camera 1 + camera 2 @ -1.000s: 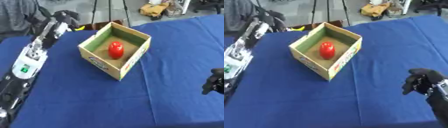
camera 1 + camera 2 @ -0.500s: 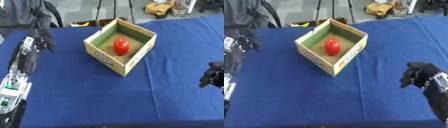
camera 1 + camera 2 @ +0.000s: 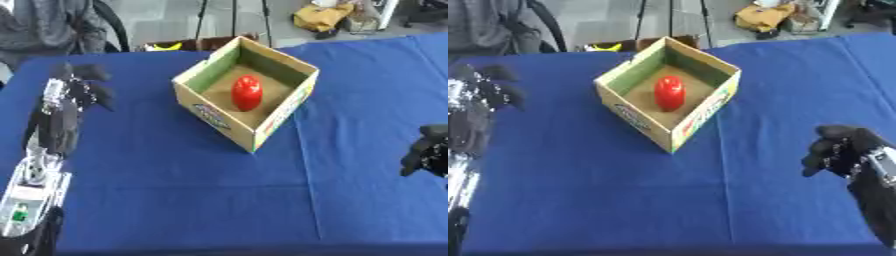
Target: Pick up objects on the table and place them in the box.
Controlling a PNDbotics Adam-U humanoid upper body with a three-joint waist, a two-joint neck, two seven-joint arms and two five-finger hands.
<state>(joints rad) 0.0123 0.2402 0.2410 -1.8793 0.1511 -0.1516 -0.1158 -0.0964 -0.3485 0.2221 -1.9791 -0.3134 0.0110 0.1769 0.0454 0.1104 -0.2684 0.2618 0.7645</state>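
Red and rounded, the small glossy object (image 3: pixel 247 92) already lies upright inside the open cardboard box (image 3: pixel 219 116), which sits on the blue cloth-covered table (image 3: pixel 175 175) between your two hands. Your left hand (image 3: pixel 83 87) hangs to the box's left, fingers curled and holding nothing. It looks the nearer one; your right hand (image 3: pixel 839 149), likewise curled and empty, sits well apart near the lower right.

The tabletop (image 3: pixel 175 190) is covered in matt blue cloth with faint creases, the box (image 3: pixel 219 107) is dull brown cardboard with printed outer faces, the red object (image 3: pixel 247 92) inside looks smooth and slightly glossy, and the right hand (image 3: pixel 840 150) is matt black.
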